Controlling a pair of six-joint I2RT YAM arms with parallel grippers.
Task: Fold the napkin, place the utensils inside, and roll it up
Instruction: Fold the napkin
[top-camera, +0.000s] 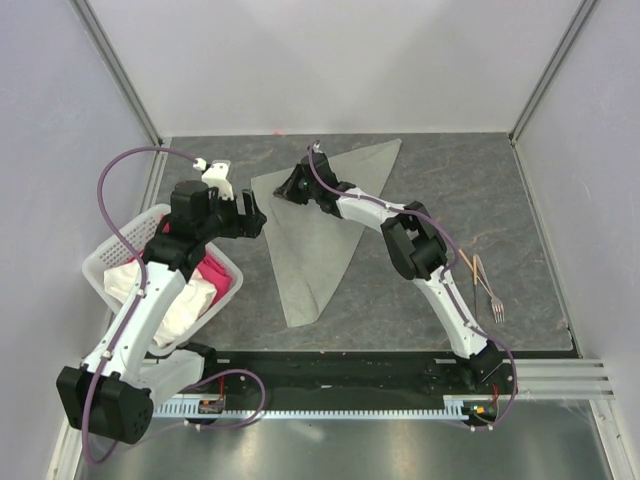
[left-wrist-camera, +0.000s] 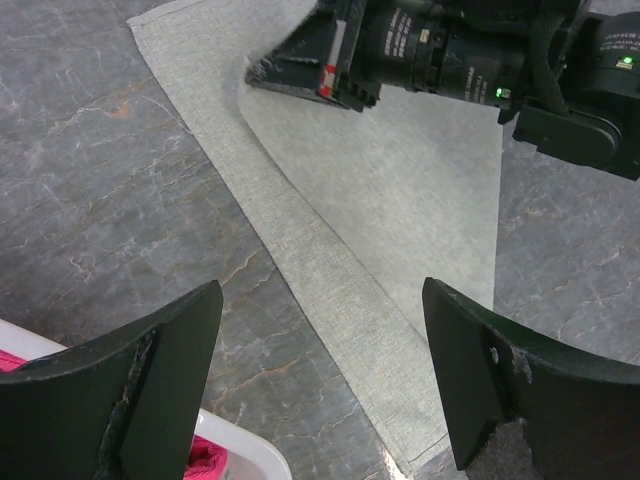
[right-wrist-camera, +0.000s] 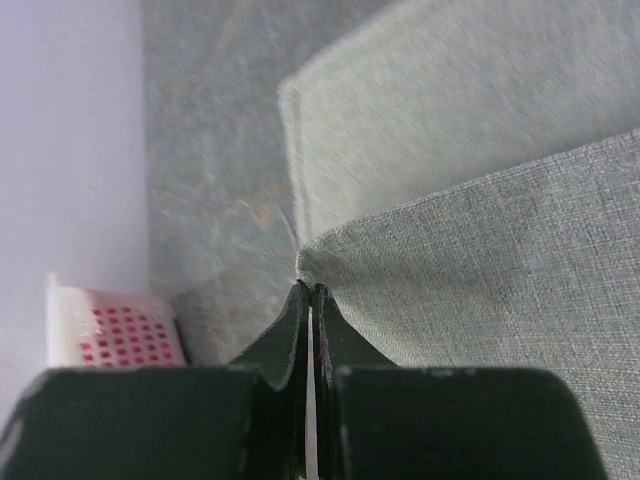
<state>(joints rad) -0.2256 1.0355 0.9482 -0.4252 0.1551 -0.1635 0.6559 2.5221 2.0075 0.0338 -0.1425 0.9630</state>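
Note:
The grey-green napkin (top-camera: 325, 225) lies on the table folded into a triangle, its long point toward the near edge. My right gripper (top-camera: 281, 190) is shut on the napkin's left corner, pinching the upper layer (right-wrist-camera: 480, 290) just above the lower layer. In the left wrist view the napkin (left-wrist-camera: 400, 200) runs diagonally, with the right gripper (left-wrist-camera: 290, 68) at its far corner. My left gripper (top-camera: 256, 214) is open and empty, hovering over the napkin's left edge (left-wrist-camera: 325, 340). The utensils (top-camera: 482, 282), thin wooden sticks and a fork, lie on the table to the right of the right arm.
A white basket (top-camera: 110, 250) stands at the left and holds a pink cloth (top-camera: 212, 272) and a white cloth (top-camera: 190, 300). Its rim shows in the left wrist view (left-wrist-camera: 240, 445) and its wall in the right wrist view (right-wrist-camera: 110, 325). Walls enclose the table.

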